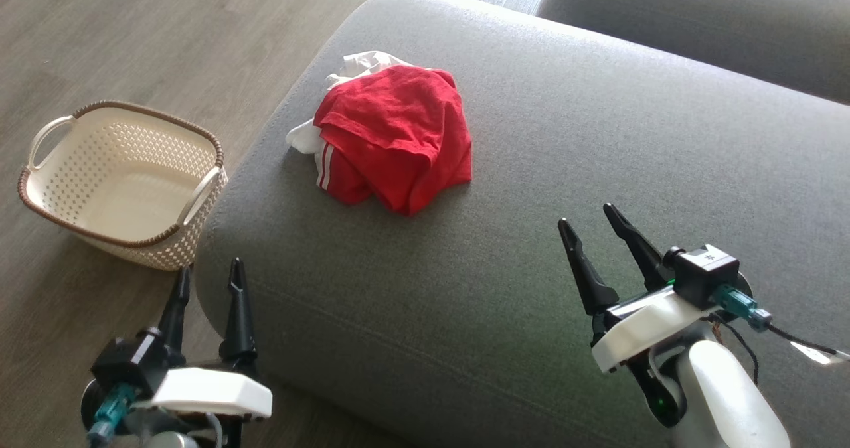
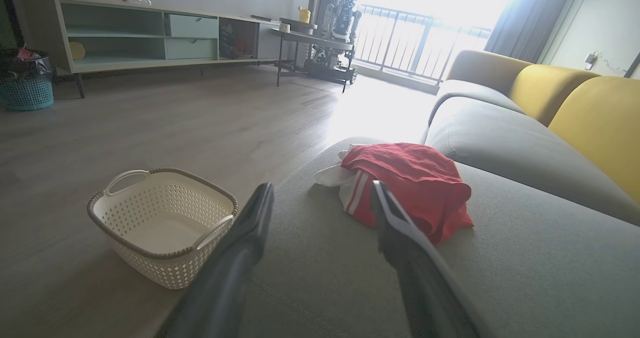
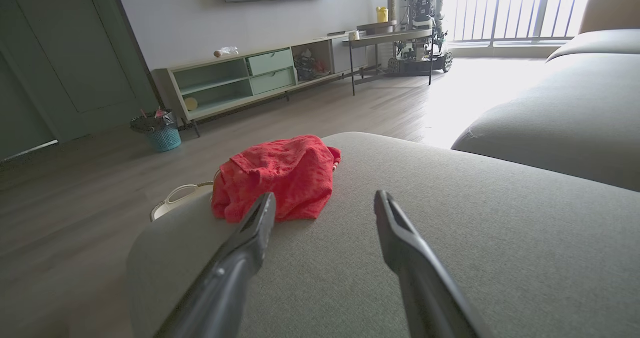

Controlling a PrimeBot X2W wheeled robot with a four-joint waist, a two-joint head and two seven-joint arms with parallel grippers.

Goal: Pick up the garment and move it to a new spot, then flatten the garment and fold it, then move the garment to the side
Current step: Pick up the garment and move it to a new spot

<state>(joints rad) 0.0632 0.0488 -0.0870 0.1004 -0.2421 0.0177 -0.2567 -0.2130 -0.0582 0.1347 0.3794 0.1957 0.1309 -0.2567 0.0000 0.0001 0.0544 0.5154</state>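
garment (image 1: 395, 136): crumpled heap, long axis unclear, white end toward basket (image 1: 153, 252) | left tool (image 1: 209, 267): spread, empty | right tool (image 1: 586, 214): spread, empty

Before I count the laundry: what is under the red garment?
White cloth pokes out from under the red garment at its left and far edges, on the grey cushion. How far it runs beneath, and whether it is a separate piece, is covered.
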